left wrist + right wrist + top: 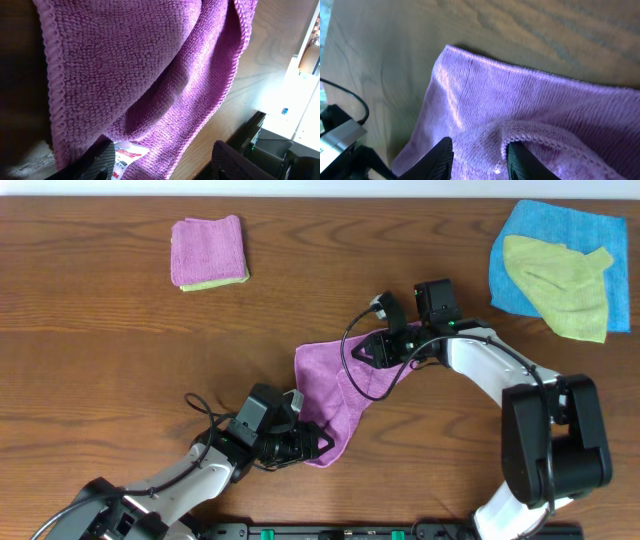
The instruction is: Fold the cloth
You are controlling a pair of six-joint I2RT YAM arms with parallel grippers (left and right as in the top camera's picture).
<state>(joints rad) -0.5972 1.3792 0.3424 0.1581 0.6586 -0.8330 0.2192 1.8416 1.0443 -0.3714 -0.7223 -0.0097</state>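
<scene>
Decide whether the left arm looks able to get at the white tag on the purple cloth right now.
Probably yes. The left gripper sits open at the near corner of the purple cloth, and the white tag shows between its fingers, with nothing else in the way.

The left arm lies low and reaches in toward the middle. The left gripper (318, 445) has its fingers wide apart. The right arm bends round toward the middle too. The right gripper (385, 347) is part open over a bump of the cloth (335, 385).
</scene>
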